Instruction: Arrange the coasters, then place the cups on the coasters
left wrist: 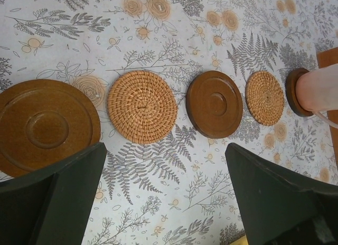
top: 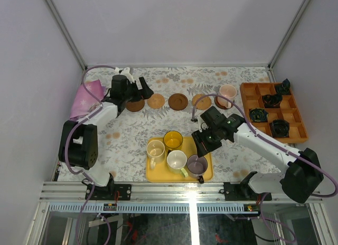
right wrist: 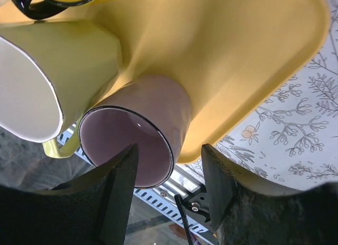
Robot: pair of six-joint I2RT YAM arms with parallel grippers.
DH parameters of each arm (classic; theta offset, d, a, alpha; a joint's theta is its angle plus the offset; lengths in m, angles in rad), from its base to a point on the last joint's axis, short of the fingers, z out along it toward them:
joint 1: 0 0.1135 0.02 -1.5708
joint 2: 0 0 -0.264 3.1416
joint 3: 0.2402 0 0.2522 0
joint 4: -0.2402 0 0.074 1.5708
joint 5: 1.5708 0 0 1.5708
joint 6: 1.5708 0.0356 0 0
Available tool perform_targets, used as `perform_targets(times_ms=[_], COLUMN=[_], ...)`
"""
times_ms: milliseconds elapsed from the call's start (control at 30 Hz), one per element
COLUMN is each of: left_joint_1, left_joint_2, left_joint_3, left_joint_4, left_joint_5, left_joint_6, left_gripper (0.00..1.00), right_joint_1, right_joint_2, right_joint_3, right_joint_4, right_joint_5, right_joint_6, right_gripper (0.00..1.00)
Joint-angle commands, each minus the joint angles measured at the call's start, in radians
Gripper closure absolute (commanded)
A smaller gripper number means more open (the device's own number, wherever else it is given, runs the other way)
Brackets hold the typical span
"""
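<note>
Five coasters lie in a row at the back: dark (left wrist: 45, 126), woven tan (left wrist: 141, 106), dark (left wrist: 214, 104), woven tan (left wrist: 265, 97), and a dark one (left wrist: 293, 92) under the pink cup (top: 228, 92). My left gripper (left wrist: 165, 150) hangs open by the left end of the row, holding nothing. The yellow tray (top: 158, 175) carries the cream cup (top: 155, 149), yellow cup (top: 173, 140), pale cup (top: 177, 160) and purple cup (right wrist: 142, 134). My right gripper (right wrist: 169, 148) is open and straddles the purple cup's wall, one finger inside the rim, one outside.
An orange compartment tray (top: 248, 100) with black objects stands at the right back. A pink cloth (top: 87, 97) lies at the left back beside the left arm. The tray of cups sits close to the table's near rail (top: 169, 189).
</note>
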Motion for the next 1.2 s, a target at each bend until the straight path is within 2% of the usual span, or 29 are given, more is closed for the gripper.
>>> perform_targets(times_ms=[0,167,333,467,733,767,833,900,1167], left_joint_1=[-0.005,-0.006,-0.011,-0.028,-0.088,-0.097,-0.111,-0.125,-0.159], left_joint_2=[-0.052,-0.102,-0.152,-0.183,-0.209,-0.210,-0.212,-0.220,-0.258], left_joint_3=[-0.029,-0.078,-0.109,-0.140,-0.174,-0.176,-0.181,-0.189,-0.205], left_joint_4=[0.008,-0.038,-0.159,-0.245,-0.420,-0.441,-0.483,-0.507,-0.618], left_joint_5=[0.000,-0.029,-0.098,-0.141,-0.165,-0.165,-0.155,-0.135,-0.076], left_joint_6=[0.010,-0.002,-0.005,-0.016,-0.057,-0.059,-0.067,-0.073,-0.085], left_gripper=[0.04,0.04,0.04,0.08,0.39,0.43,0.59,0.68,0.64], right_joint_1=[0.044,0.058,0.064,0.065,0.065,0.065,0.066,0.065,0.066], right_joint_2=[-0.003,-0.007,-0.007,0.007,0.046,0.050,0.054,0.056,0.058], right_joint_3=[-0.010,-0.022,-0.030,-0.031,-0.029,-0.028,-0.025,-0.025,-0.028], right_joint_4=[0.007,0.000,-0.008,-0.003,0.020,0.023,0.030,0.041,0.066], right_joint_5=[-0.021,-0.016,0.002,0.044,0.113,0.118,0.127,0.132,0.152], right_joint_6=[0.016,0.019,0.020,0.023,0.045,0.047,0.053,0.062,0.088], right_gripper=[0.42,0.42,0.43,0.45,0.50,0.50,0.52,0.54,0.61])
